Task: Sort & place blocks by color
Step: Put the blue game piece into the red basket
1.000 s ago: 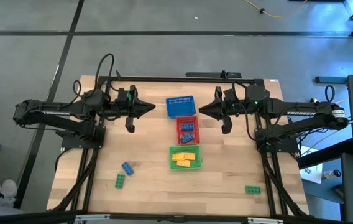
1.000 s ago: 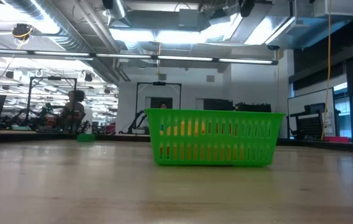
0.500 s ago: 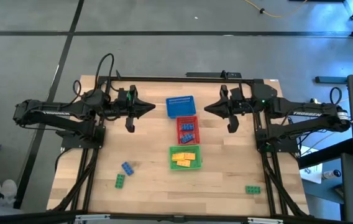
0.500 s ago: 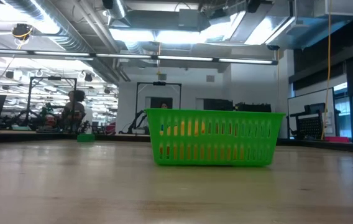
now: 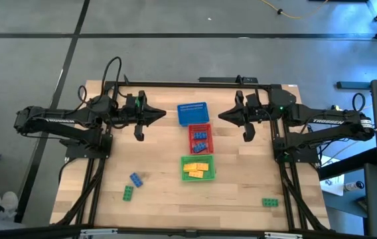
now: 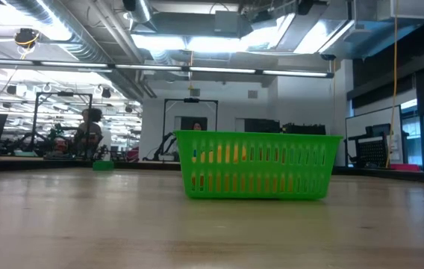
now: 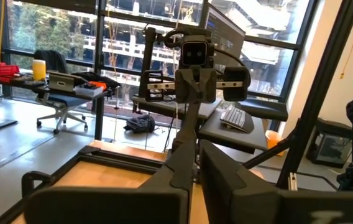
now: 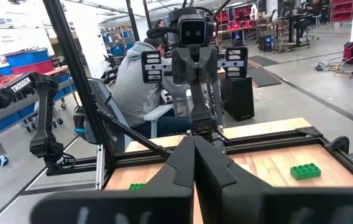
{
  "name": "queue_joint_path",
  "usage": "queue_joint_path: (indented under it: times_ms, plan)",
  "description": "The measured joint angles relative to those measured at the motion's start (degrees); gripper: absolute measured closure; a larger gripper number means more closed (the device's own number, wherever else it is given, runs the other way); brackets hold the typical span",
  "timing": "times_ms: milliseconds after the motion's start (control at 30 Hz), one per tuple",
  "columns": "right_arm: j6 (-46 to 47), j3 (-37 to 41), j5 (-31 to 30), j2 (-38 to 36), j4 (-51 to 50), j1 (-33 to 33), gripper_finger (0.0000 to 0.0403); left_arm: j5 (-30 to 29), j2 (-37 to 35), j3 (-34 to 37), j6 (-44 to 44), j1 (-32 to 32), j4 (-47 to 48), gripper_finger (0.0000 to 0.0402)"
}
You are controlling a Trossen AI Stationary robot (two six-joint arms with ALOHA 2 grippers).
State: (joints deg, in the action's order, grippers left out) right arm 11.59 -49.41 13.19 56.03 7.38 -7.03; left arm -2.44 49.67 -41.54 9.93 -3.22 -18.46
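Three mesh baskets stand in a row at the table's middle: blue [image 5: 192, 113], red [image 5: 200, 138] and green [image 5: 197, 166]. Yellow blocks [image 5: 197, 168] lie in the green basket [image 6: 257, 164], and blue blocks [image 5: 202, 138] lie in the red one. A blue block [image 5: 136, 179] and a green block [image 5: 128, 192] lie on the table near its left front. Another green block [image 5: 270, 202] lies near the right front. A green block [image 8: 305, 170] also shows in the right wrist view. My left gripper [image 5: 162, 114] and right gripper [image 5: 220, 116] hover shut on either side of the blue basket, holding nothing.
The arms' black frames run along the table's left, right and far edges. Bare wood lies between the baskets and the loose blocks. In the right wrist view, a person [image 8: 140, 74] sits beyond the table, behind the left arm.
My right gripper has drawn back a little toward the table's right edge, away from the baskets, and then held still. The left arm and all blocks have stayed in place.
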Motion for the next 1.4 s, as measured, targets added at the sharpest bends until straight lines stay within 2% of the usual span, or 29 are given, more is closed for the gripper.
queue_joint_path:
  times_ms: [300, 633, 833, 1067, 1167, 1400]
  plan:
    - [0.08, 0.0, -0.02, 0.0, 0.04, 0.0, 0.0402, -0.36, 0.0, 0.0, -3.02, -0.01, -0.01, 0.0354]
    - [0.14, 0.0, -0.02, 0.0, 0.07, 0.02, 0.0402, -1.54, 0.02, 0.0, -2.65, 0.0, 0.0, 0.0244]
    - [0.22, 0.0, -0.02, 0.02, 0.07, 0.02, 0.0402, -1.55, 0.04, 0.0, -2.6, 0.0, 0.0, 0.0195]
    - [0.18, 0.0, -0.02, 0.02, 0.07, 0.02, 0.0402, -1.22, 0.12, -0.29, -2.46, 0.05, 0.73, 0.0182]
    - [0.18, 0.0, -0.02, 0.02, 0.07, 0.02, 0.0402, -1.06, 1.79, -4.02, -1.74, 0.75, 8.67, 0.0182]
    - [0.11, 0.0, -0.02, 0.02, 0.07, 0.02, 0.0402, 1.56, 10.32, -17.94, -5.62, 7.3, 45.24, 0.018]
